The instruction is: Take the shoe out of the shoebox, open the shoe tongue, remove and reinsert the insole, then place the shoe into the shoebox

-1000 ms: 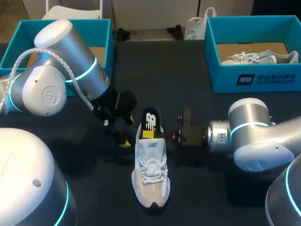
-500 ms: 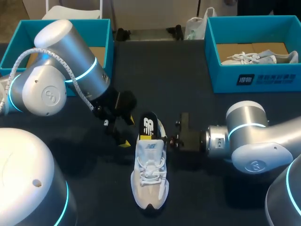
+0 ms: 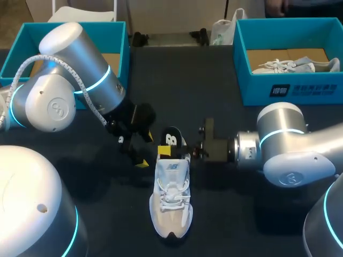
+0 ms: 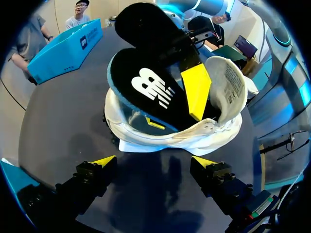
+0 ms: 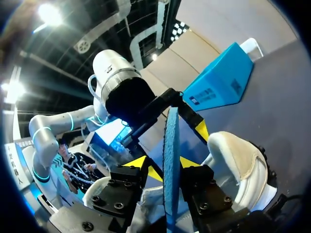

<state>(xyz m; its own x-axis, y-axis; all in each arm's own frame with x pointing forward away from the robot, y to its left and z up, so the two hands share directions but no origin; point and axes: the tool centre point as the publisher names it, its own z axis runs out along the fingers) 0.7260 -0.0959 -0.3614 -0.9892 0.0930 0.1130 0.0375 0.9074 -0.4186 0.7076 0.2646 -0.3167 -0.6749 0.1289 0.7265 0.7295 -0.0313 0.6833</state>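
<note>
A white sneaker (image 3: 171, 198) lies on the dark table, toe toward me. A black insole (image 3: 171, 138) with a white logo stands tilted out of its heel opening. My right gripper (image 3: 174, 151) comes in from the right and is open, one yellow-tipped finger on each side of the insole. In the right wrist view the insole (image 5: 171, 160) runs edge-on between the right gripper's (image 5: 164, 162) parted tips. My left gripper (image 3: 133, 152) hangs wide open just left of the heel. Seen from the left wrist, the shoe's heel (image 4: 170, 138) and insole (image 4: 150, 87) lie ahead of the empty left gripper (image 4: 154, 162).
A blue shoebox (image 3: 16, 53) stands at the back left, partly behind my left arm. At the back right is a second blue shoebox (image 3: 284, 85) holding another pale shoe (image 3: 289, 66). Dark bare table lies between the boxes.
My right gripper's fingers have spread apart around the insole, and the insole has sunk slightly lower into the shoe. The left arm has not moved.
</note>
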